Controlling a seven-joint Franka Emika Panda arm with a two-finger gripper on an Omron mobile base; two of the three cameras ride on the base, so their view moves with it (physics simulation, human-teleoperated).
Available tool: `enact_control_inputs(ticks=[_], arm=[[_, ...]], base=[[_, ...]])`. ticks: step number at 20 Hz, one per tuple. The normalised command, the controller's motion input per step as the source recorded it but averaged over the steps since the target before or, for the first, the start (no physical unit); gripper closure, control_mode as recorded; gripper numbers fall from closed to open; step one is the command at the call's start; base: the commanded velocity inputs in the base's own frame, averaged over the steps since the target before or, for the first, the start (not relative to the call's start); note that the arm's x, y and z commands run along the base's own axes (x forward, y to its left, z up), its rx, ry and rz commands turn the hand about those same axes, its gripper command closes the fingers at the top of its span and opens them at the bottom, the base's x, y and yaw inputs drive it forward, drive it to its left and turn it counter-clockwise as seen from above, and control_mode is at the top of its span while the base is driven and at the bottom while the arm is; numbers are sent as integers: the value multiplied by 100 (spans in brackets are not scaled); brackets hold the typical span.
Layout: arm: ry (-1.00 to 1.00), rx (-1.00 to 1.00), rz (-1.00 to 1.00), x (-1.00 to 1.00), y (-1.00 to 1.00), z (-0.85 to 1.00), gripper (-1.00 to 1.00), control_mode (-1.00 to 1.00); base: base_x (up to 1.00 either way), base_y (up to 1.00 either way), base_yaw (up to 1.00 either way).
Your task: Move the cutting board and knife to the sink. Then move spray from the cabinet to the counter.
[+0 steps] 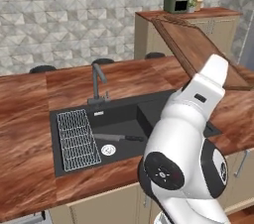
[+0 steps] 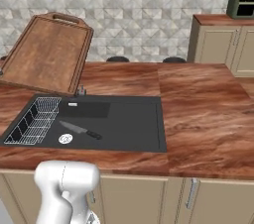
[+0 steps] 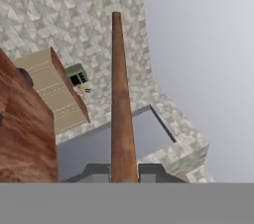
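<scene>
2 task items are accounted for at this moment: the cutting board and the knife.

Gripper state: in the hand view the gripper is closed on the cutting board. The board's thin edge rises from between the 2 dark fingertips toward 12 o'clock, 1 fingertip on each side of it and touching it.

Cutting board position: the board is lifted clear of the counter and tilted. In the right base view it sits at 10 o'clock, with its handle end uppermost and its lower edge above the back left corner of the sink. In the left base view the board appears at 2 o'clock, above and behind the white arm.

Knife position: the knife lies flat on the floor of the black basin, near the drain. In the left base view the knife lies at 3 o'clock from the wire rack, with its black handle pointing to 3 o'clock. In the right base view the blade tip points to 10 o'clock.

Sink details: the wire rack occupies the left end of the basin. The faucet stands at the rear rim, at 1 o'clock from the rack.

Surroundings: a small green-grey appliance stands on a raised cabinet top at 1 o'clock in the left base view, with a holder of utensils just beside it. The wall behind the counter is grey patterned tile.
</scene>
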Motion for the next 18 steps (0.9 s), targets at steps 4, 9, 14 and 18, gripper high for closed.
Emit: enact_control_inputs(ticks=[4,9,14,18], arm=[[1,0,4,-3,0,0,100,-100],[2,-1,26,-2,0,0,100,-100],[4,0,40,-4,0,0,100,-100],[15,0,22,49,-2,0,100,-100]], base=[[0,0,0],[0,0,0],[0,0,0],[0,0,0]])
